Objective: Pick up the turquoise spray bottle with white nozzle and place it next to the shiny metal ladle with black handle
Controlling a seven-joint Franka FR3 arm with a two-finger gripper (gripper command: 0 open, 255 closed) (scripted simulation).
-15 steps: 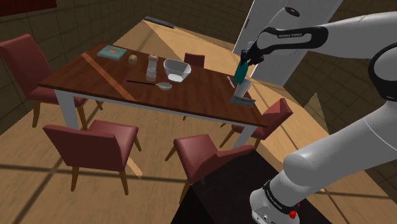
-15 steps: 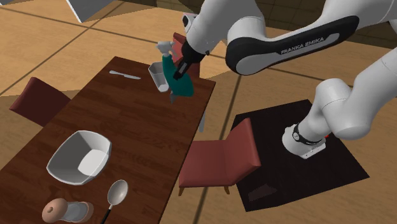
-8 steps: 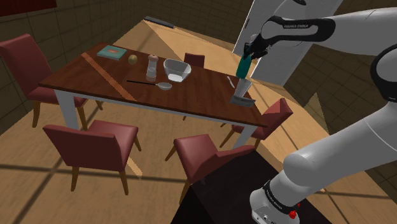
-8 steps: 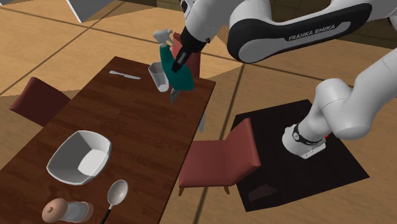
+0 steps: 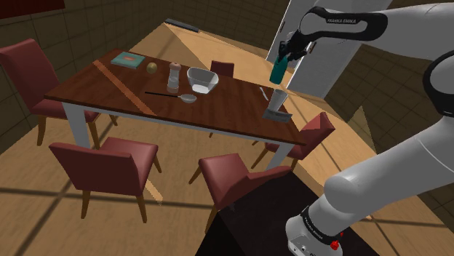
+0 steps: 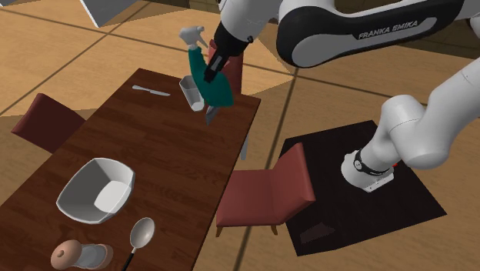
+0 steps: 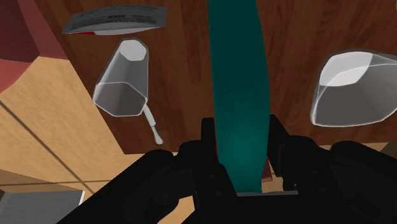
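Observation:
My gripper [image 5: 289, 52] is shut on the turquoise spray bottle [image 5: 277, 71] and holds it in the air above the table's end at the shoulder view's right. In the second exterior view the bottle [image 6: 210, 79] hangs tilted over a glass, white nozzle [image 6: 191, 35] uppermost, with the gripper [image 6: 216, 61] clasping its body. In the wrist view both black fingers [image 7: 210, 139] press on the bottle [image 7: 238, 89]. The metal ladle with a black handle [image 5: 186, 97] lies mid-table in front of the white bowl, and its scoop [image 6: 141, 232] also shows in the second exterior view.
On the wooden table [image 5: 225, 109] stand a white bowl [image 5: 202, 78], a shaker [image 5: 173, 76], a book [image 5: 128, 60], a small round fruit [image 5: 152, 68] and a glass [image 5: 276, 99] below the bottle. A knife [image 6: 151, 91] lies near the glass [image 6: 189, 90]. Red chairs [image 5: 109, 161] ring the table.
The gripper has lifted the bottle higher above the table's end, away from the glass. Nothing on the table has moved.

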